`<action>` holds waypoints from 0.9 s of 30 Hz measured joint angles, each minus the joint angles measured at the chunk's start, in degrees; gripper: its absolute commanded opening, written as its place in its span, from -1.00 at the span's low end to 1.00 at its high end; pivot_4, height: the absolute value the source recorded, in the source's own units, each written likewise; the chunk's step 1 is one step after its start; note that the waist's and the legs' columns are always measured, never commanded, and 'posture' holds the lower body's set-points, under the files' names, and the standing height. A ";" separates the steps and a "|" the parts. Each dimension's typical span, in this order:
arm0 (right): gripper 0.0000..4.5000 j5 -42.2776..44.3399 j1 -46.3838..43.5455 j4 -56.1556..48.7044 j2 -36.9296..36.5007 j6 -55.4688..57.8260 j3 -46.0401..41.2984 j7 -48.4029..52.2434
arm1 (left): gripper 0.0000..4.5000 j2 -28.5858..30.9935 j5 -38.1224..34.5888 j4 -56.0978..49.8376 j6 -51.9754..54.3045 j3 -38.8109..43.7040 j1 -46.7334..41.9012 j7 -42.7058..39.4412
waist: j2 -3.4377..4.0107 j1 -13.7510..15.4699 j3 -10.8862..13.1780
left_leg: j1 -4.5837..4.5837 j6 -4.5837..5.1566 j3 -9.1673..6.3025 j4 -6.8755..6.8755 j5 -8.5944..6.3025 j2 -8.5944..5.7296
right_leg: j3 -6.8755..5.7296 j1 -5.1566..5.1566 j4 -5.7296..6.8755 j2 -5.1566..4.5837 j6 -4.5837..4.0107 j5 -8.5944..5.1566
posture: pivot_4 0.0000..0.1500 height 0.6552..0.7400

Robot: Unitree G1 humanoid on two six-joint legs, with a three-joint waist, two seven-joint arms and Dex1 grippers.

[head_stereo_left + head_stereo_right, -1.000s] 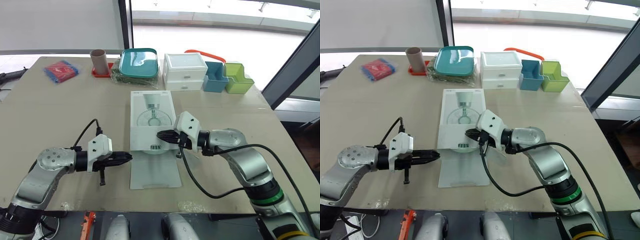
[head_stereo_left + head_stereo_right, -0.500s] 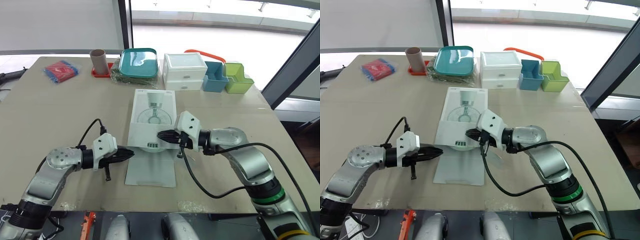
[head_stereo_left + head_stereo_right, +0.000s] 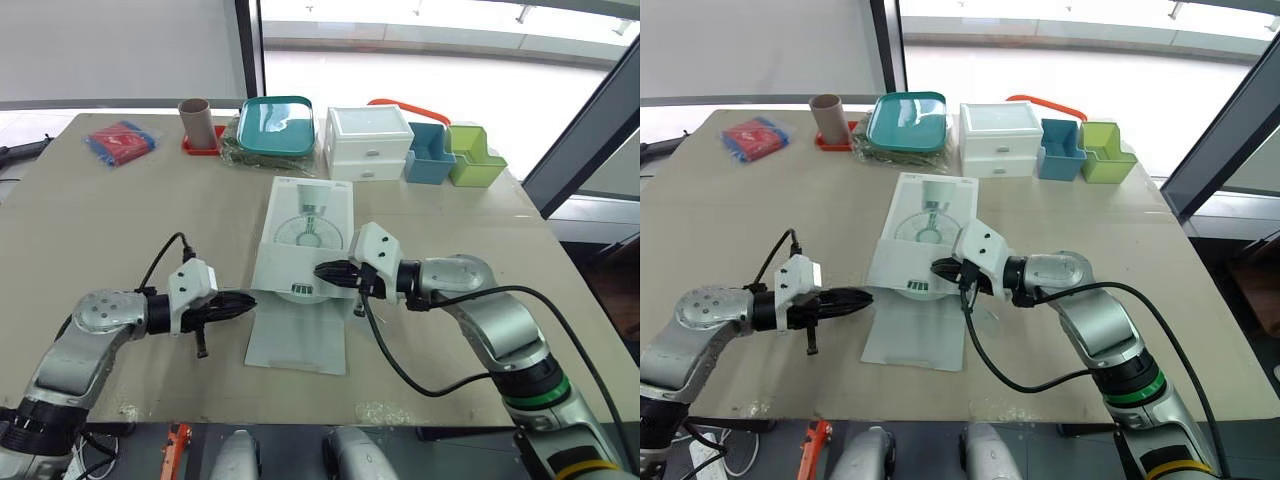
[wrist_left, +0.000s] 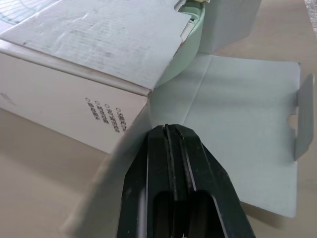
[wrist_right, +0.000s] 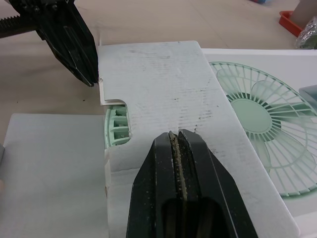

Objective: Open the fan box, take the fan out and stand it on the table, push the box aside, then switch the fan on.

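Evidently the fan box (image 3: 305,235) lies flat mid-table (image 3: 120,220), its end flap (image 3: 298,338) folded out toward the robot and the mint-green fan (image 5: 118,130) peeking from the open end. I judge it to be thin cardboard, light, easily dented and apt to slide. The fan looks like hard plastic, best taken by its exposed base rather than its grille. The left gripper (image 3: 247,300), fingers pressed together on nothing, points at the box's near left corner beside the flap; the right gripper (image 3: 322,270), likewise clenched and empty, is at the top panel's open end.
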 measured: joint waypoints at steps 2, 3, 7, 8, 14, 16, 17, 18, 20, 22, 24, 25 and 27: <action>-0.97 0.03 0.02 -0.07 0.00 0.29 0.00 -0.06 | -0.92 0.33 -1.47 -2.75 1.11 0.02 1.08 -0.35 | 0.00 0.01 0.00 | 0.00 0.00 0.00 0.00 0.00 0.00 | 0.00 0.00 0.00 0.00 0.00 0.00 | 1.00 1.00; -0.97 0.05 0.02 -0.12 0.00 0.48 -0.01 -0.08 | -0.92 0.40 -2.14 -4.49 1.75 0.05 1.44 -0.22 | 0.00 0.01 0.00 | 0.00 0.00 0.00 0.00 0.00 0.00 | 0.00 0.00 0.00 0.00 0.00 0.00 | 1.00 1.00; -0.97 0.09 0.03 -0.36 -0.02 0.80 -0.03 -0.03 | -0.92 1.25 -3.07 -11.47 2.87 0.19 1.62 1.06 | 0.00 -0.02 0.00 | 0.01 0.00 0.00 0.00 0.00 0.00 | 0.01 0.00 0.00 0.01 0.00 0.00 | 1.00 1.00; -0.97 0.09 0.03 -0.36 -0.03 0.82 -0.03 -0.02 | -0.92 1.32 -3.03 -11.90 2.82 0.19 1.66 1.12 | 0.00 -0.02 0.00 | 0.01 0.00 0.00 0.00 0.00 0.00 | 0.01 0.01 0.00 0.01 0.00 0.00 | 1.00 1.00; -0.97 0.07 0.03 -0.36 -0.13 0.85 -0.03 0.22 | -0.92 2.26 -1.69 -16.49 3.01 -0.50 5.30 2.51 | 0.00 -0.01 0.00 | 0.03 0.00 0.01 -0.01 0.00 0.01 | 0.02 0.00 0.00 0.01 -0.01 0.00 | 1.00 1.00; -0.97 0.07 0.03 -0.36 -0.16 0.84 -0.03 0.25 | -0.92 2.13 -2.05 -17.11 3.42 -0.50 5.47 2.67 | 0.00 -0.01 0.00 | 0.02 0.00 0.02 -0.01 0.00 0.00 | 0.02 0.01 0.00 0.00 -0.01 0.00 | 1.00 1.00; -0.97 0.06 0.03 -0.36 -0.20 0.83 -0.03 0.34 | -0.92 1.86 -3.05 -18.70 4.08 -0.49 5.84 3.01 | 0.00 -0.01 0.00 | 0.02 0.00 0.02 -0.01 0.00 0.00 | 0.02 0.01 -0.01 0.00 0.00 0.00 | 1.00 1.00; -0.97 0.07 0.03 -0.34 -0.45 0.64 -0.02 0.89 | -0.92 1.77 -3.56 -20.91 4.25 -0.78 5.91 3.58 | 0.00 -0.01 0.00 | 0.03 0.00 0.02 -0.01 0.00 0.00 | 0.02 0.01 -0.01 0.01 -0.01 0.00 | 1.00 1.00; -0.97 0.05 0.03 -0.34 -0.57 0.52 -0.02 1.20 | -0.92 1.75 -3.75 -21.19 4.78 -1.23 5.84 3.76 | 0.00 -0.03 0.00 | 0.03 0.00 0.03 -0.01 0.00 0.00 | 0.02 0.01 -0.01 0.01 -0.01 0.00 | 1.00 1.00; -0.97 0.04 0.02 -0.33 -0.57 0.46 0.00 1.28 | -0.92 1.76 -4.00 -21.23 4.96 -1.48 5.86 3.74 | 0.00 -0.03 0.00 | 0.03 0.00 0.02 -0.01 0.00 0.01 | 0.02 0.00 -0.01 0.01 -0.01 0.00 | 1.00 1.00; -0.97 -0.02 -0.10 0.05 -0.57 0.17 0.13 1.57 | -0.92 1.73 -5.41 -23.29 5.95 -2.79 6.27 3.39 | 0.00 -0.03 0.00 | 0.03 0.00 0.03 -0.01 0.00 0.01 | 0.02 0.01 -0.01 0.01 0.00 -0.01 | 1.00 1.00; -0.97 -0.07 -0.21 0.07 -0.62 0.01 0.37 1.66 | -0.92 0.70 -7.07 -23.59 7.28 -3.57 6.77 3.81 | 0.00 -0.03 0.00 | 0.04 0.00 0.02 -0.01 0.00 0.01 | 0.02 0.01 -0.01 0.02 -0.01 0.00 | 1.00 1.00; -0.97 -0.07 -0.21 0.07 -0.72 -0.03 0.38 1.81 | -0.92 -0.29 -8.64 -22.85 8.67 -3.23 6.91 5.21 | 0.01 -0.03 0.00 | 0.05 0.00 0.03 -0.01 0.00 0.01 | 0.03 0.02 0.00 0.01 -0.01 0.00 | 1.00 1.00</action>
